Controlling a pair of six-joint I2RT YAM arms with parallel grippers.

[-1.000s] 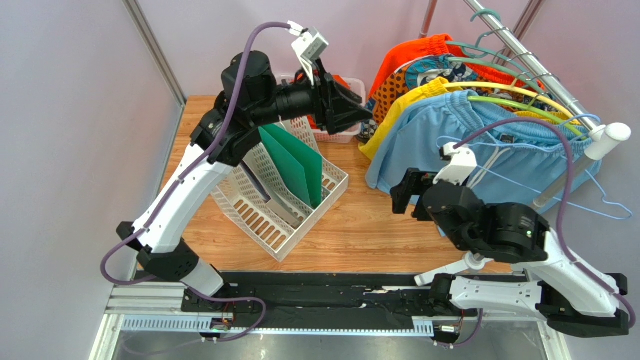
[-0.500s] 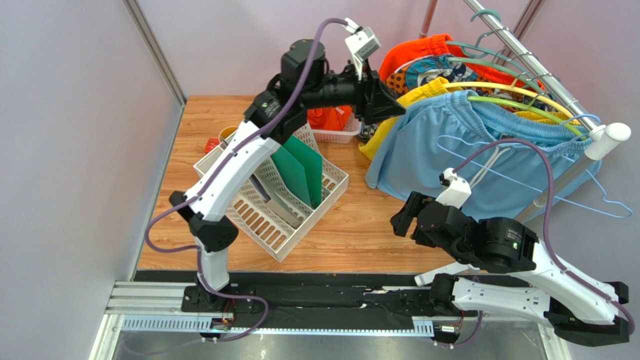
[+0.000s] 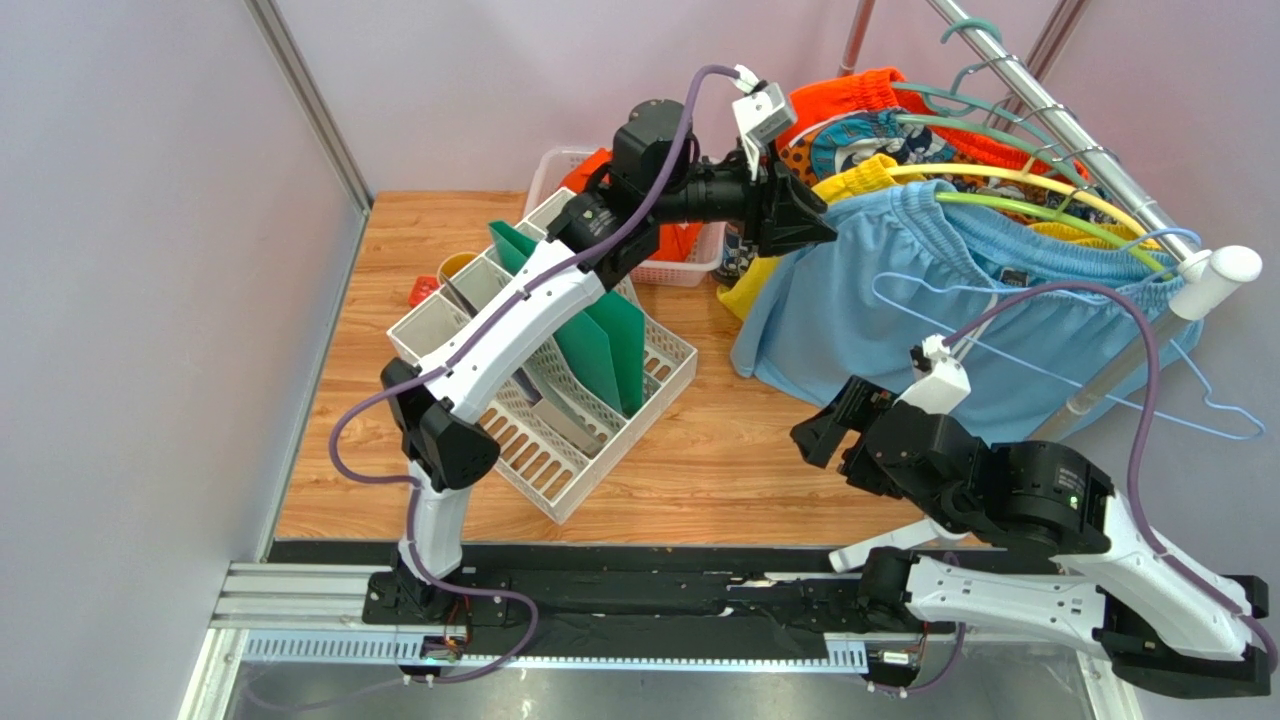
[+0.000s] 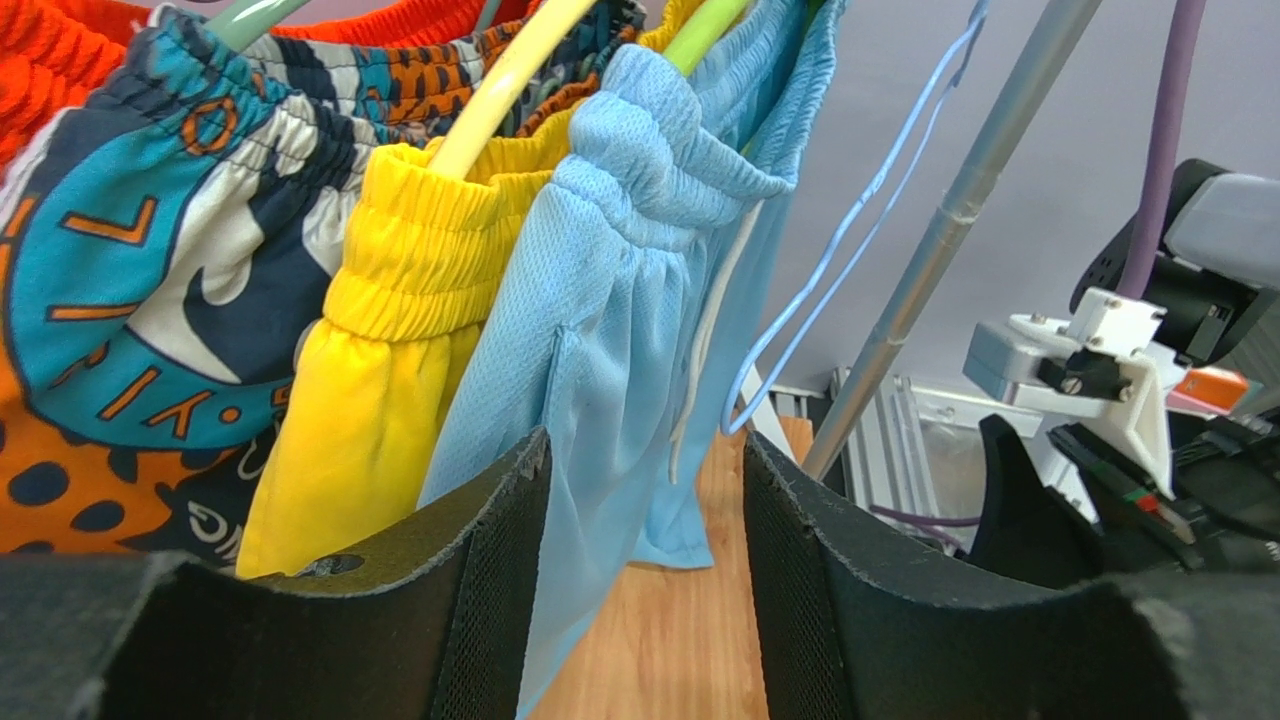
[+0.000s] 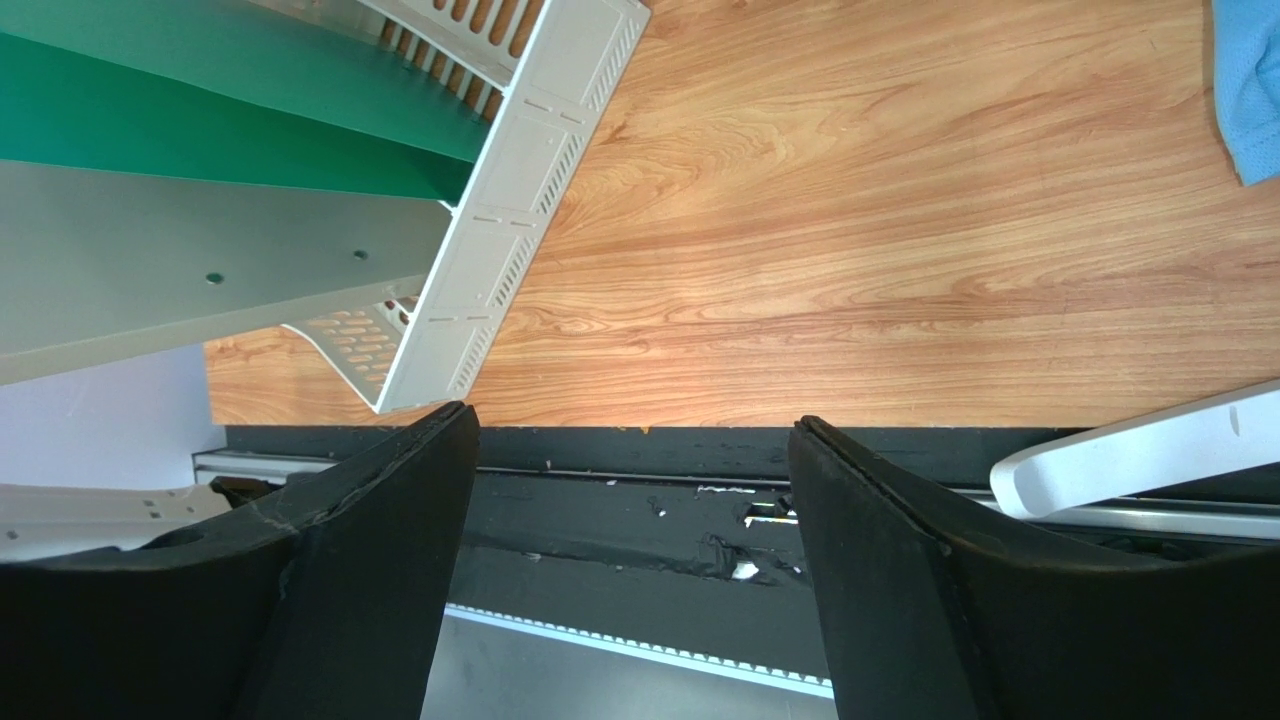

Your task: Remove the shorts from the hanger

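Yellow pair (image 4: 376, 375) tight beside blue shorts (image 4: 616, 330)

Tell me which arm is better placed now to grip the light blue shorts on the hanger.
Left, probably. The left gripper is up at the rack, open, with the light blue shorts showing between its fingers. The right gripper is low, open and empty, facing the table.

The light blue shorts (image 4: 601, 300) are a fine mesh cloth, matt, gathered at the elastic waist. The yellow shorts (image 4: 376, 360) beside them are a similar matt knit, and the orange shorts (image 4: 38, 68) show a crinkled, ribbed waistband. The yellow hanger (image 4: 504, 90) looks smooth and faintly glossy, the rail (image 4: 939, 255) dull grey metal. The left gripper (image 4: 643, 450) has fingers (image 4: 489, 585) faced in rough, matt black padding. The table (image 5: 932, 225) is smooth grained wood, and the rack (image 5: 511, 195) is white perforated plastic.
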